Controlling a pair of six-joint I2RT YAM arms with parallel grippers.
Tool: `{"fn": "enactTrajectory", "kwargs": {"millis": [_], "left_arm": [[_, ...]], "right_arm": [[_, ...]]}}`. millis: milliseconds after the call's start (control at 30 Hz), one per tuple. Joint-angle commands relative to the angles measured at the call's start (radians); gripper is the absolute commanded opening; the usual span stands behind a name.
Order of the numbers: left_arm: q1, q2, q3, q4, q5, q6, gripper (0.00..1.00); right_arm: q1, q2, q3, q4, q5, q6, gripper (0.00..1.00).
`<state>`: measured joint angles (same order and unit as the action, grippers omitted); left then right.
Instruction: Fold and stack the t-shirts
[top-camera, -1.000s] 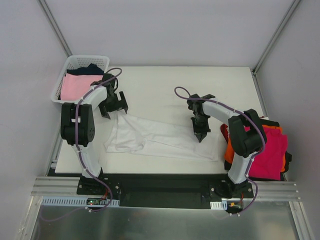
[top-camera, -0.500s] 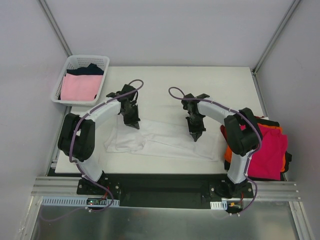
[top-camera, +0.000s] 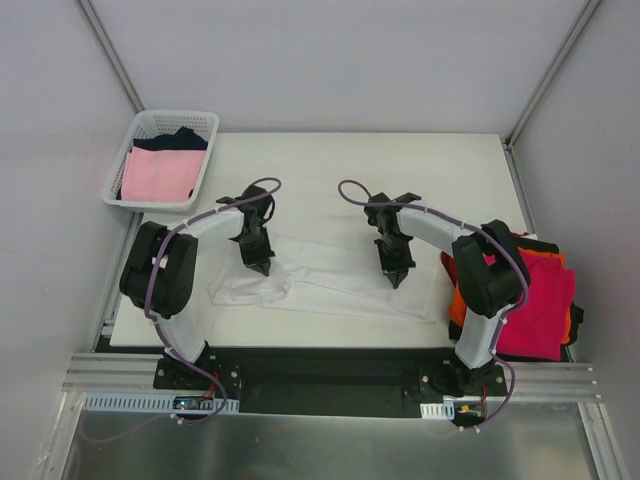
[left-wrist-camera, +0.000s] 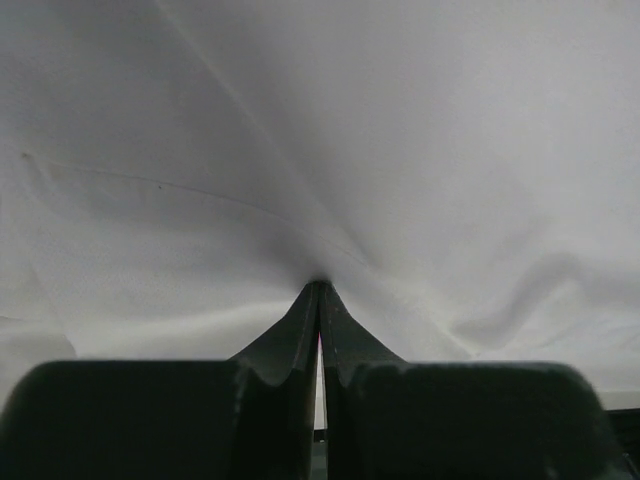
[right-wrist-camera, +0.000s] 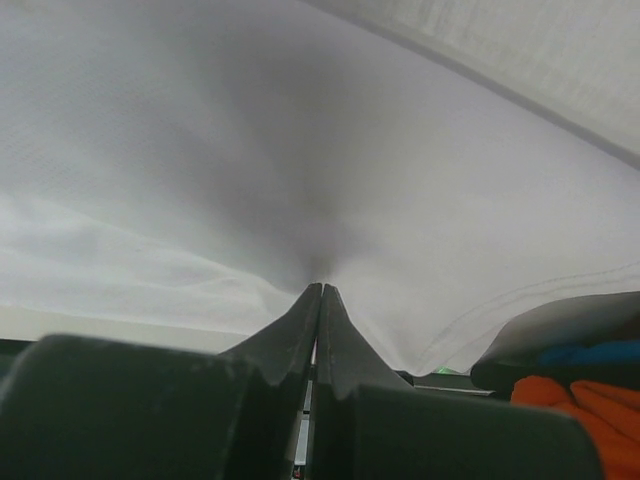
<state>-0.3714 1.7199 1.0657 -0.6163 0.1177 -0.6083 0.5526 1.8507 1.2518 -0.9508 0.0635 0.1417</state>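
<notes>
The white table (top-camera: 400, 170) is filling the middle of the overhead view. Across its near half the white t-shirt (top-camera: 330, 282) is lying flattened out, with its long axis running from left of centre to right of centre and dipping slightly toward the lower right. At the right edge of the frame a magenta t-shirt (top-camera: 540, 300) is sitting on top of an orange t-shirt (top-camera: 458, 302), partly hanging over the table's side. In the upper left a lattice basket (top-camera: 150, 122) is holding a pale pink t-shirt (top-camera: 155, 175), and a navy t-shirt (top-camera: 182, 138) is lying behind that.

The left gripper (top-camera: 259, 266) is pressing down near the left end of the white t-shirt and the right gripper (top-camera: 397, 278) toward its right end, so each arm is working the end nearer to it. The shirt is lying directly under both, with its length spanning the gap between them.

In both wrist views the dark, tapered fingers are shut, with their tips pressing on the white cloth. Thin, soft fabric is puckering into fine radiating creases at the tips, and a stitched seam is crossing the upper part of the left view. Any lift or fold will probably have to go across the shirt's long axis, with both ends travelling together so the limp cloth is not sagging between them.
</notes>
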Motion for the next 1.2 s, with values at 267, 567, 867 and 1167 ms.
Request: {"fn": "enactTrajectory", "kwargs": {"millis": [267,567,867,1167], "left_arm": [[0.026,0.39,0.393,-0.078,-0.018,0.036,0.05],[0.064,0.67,0.868,-0.146,0.11,0.05,0.19],[0.135,0.876,1.293,-0.106,0.466,-0.024,0.36],[0.126,0.742,1.22,-0.016,0.566,-0.035,0.99]], "right_arm": [[0.007,-0.088,-0.014,-0.048,0.048,0.013,0.01],[0.017,-0.145,-0.066,-0.08,0.056,0.05,0.01],[0.035,-0.154,-0.026,-0.109,0.07,0.067,0.01],[0.044,-0.11,0.034,-0.092,0.079,0.056,0.01]]}}
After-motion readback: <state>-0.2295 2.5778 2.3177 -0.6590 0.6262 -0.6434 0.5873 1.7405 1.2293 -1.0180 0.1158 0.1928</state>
